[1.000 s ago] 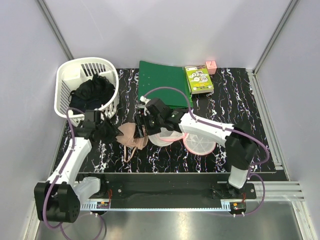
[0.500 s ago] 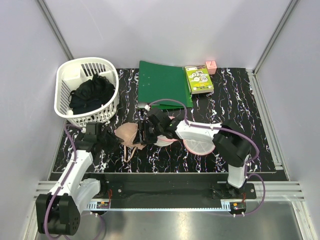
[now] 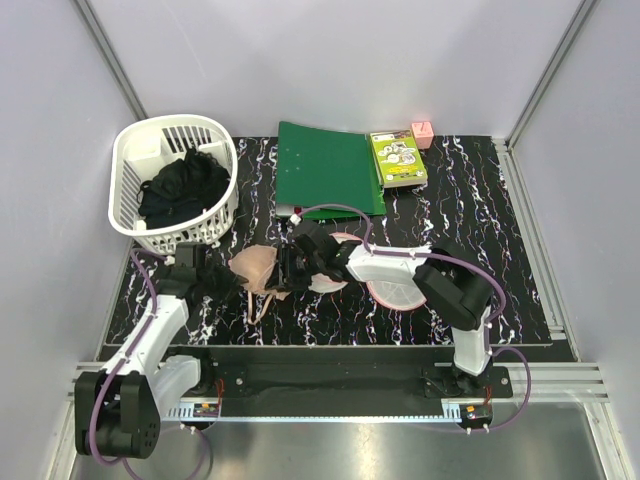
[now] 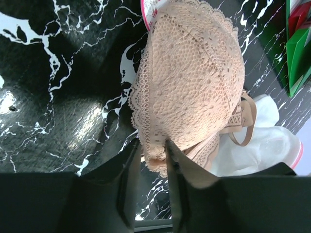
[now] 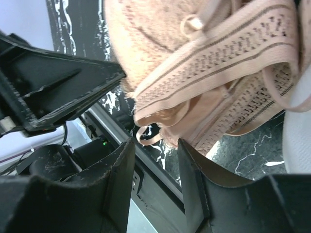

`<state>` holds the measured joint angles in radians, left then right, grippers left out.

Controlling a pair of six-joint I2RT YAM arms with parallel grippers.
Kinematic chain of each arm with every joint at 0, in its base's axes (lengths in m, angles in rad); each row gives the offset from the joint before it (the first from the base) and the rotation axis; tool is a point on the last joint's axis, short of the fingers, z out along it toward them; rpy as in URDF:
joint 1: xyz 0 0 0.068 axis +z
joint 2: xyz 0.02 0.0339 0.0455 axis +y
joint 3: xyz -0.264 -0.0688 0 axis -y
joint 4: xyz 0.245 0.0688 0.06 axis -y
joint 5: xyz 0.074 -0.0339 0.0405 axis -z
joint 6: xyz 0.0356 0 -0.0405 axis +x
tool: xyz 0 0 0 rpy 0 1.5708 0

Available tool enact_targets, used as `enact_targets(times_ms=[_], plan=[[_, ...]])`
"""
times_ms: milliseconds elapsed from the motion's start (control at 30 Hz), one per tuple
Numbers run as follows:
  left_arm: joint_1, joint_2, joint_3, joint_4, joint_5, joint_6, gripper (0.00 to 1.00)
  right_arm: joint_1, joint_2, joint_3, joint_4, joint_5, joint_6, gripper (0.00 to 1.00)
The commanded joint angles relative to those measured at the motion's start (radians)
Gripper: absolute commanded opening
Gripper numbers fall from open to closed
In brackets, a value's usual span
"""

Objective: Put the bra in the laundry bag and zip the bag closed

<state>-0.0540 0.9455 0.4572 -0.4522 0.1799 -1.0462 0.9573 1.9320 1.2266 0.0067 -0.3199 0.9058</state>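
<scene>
- bra point(image 3: 258, 272) lies on the black marbled table point(image 3: 500, 250), left of centre in the top view. Not in the bag yet.
- laundry bag point(image 3: 400, 292) sits just right of the bra, near frame centre. Its pink-trimmed round shows, w/ a second white part under the right arm touching the bra's right side. Looks unzipped & spread open, but the mouth isn't clear from here.
- left gripper point(image 4: 151, 151) is at the bra's left side. In the left wrist view its fingers point(image 4: 127, 194) stand narrow w/ the lower lace edge of one cup between the tips. Reads as a pinch on the cup edge.
- right gripper point(image 5: 155, 143) is at the bra's right side, by the bag's edge. Its fingers point(image 5: 119, 184) are part-way apart, w/ the elastic band & a strap loop right at the tips. Can't tell if it's clamped or only touching.
- Done so far: nothing of the task proper. Both arms are at the garment, approx. at the grasp stage.
- Left to do: lift the bra, get it inside the mesh pouch, tuck the straps in, then find the zip pull & run it round the rim. Zip pull not made out in any view.
- Not part of the job: white slotted basket point(image 3: 130, 150) w/ black clothes point(image 3: 180, 190) upper left, green folder point(image 3: 325, 165) upper centre.
</scene>
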Motion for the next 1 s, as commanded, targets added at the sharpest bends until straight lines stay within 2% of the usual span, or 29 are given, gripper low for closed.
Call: enact_targets(times_ms=[0, 267, 333, 567, 733, 833, 867, 967], plan=[[0.003, 0.009, 0.005, 0.050, 0.007, -0.003, 0.24, 0.008, 0.015, 0.001, 0.050, 0.018, 0.031, 0.47], [0.002, 0.016, 0.003, 0.030, 0.013, 0.011, 0.14, 0.000, -0.022, -0.041, 0.021, 0.027, 0.033, 0.46], [0.002, 0.012, 0.001, 0.027, 0.015, 0.009, 0.01, 0.000, -0.041, -0.047, 0.000, 0.033, 0.022, 0.48], [-0.009, -0.007, 0.030, 0.006, 0.039, 0.000, 0.00, 0.000, -0.077, -0.065, -0.080, 0.050, -0.005, 0.49], [-0.020, -0.027, 0.041, -0.008, 0.070, -0.024, 0.00, -0.003, -0.015, -0.023, -0.073, 0.051, -0.022, 0.49], [-0.021, -0.045, 0.052, -0.034, 0.073, -0.031, 0.00, -0.006, 0.041, 0.026, -0.065, 0.051, -0.042, 0.40], [-0.020, -0.054, 0.057, -0.042, 0.078, -0.032, 0.00, -0.009, 0.053, 0.037, -0.066, 0.050, -0.050, 0.33], [-0.020, -0.076, 0.070, -0.057, 0.099, -0.049, 0.00, -0.009, 0.068, 0.059, -0.057, 0.041, -0.076, 0.22]])
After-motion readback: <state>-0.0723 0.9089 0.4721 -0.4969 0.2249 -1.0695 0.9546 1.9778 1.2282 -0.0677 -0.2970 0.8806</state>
